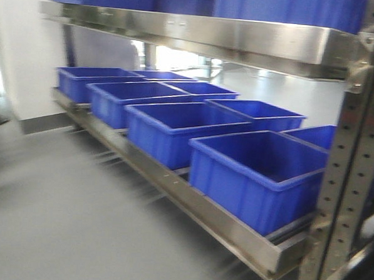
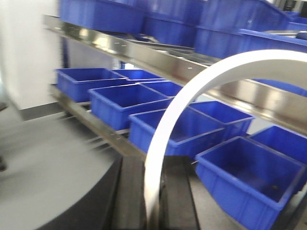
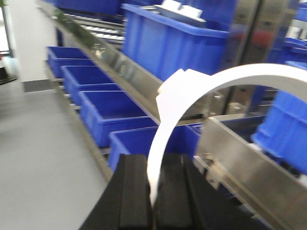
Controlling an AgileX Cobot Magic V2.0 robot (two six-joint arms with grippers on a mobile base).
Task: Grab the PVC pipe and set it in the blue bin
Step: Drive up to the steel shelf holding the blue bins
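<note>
In the left wrist view a white PVC pipe (image 2: 192, 91) rises from between my left gripper's (image 2: 154, 164) black fingers and arcs up and off to the right. That gripper is shut on it. The right wrist view shows a white curved pipe (image 3: 165, 129) pinched in my right gripper (image 3: 153, 159), which is shut on it; a white tab juts from the bend. I cannot tell whether both views show one pipe. Open blue bins (image 1: 260, 175) line the low shelf ahead. A bin (image 2: 249, 177) lies below and right of the left gripper. Neither gripper nor pipe appears in the front view.
A steel rack holds the bins, with a front rail (image 1: 220, 226) at the lower shelf and an upper shelf edge (image 1: 199, 31) carrying more blue bins. A perforated steel upright (image 1: 344, 186) stands at the right. Grey floor (image 1: 57, 215) spreads to the left. The views are motion-blurred.
</note>
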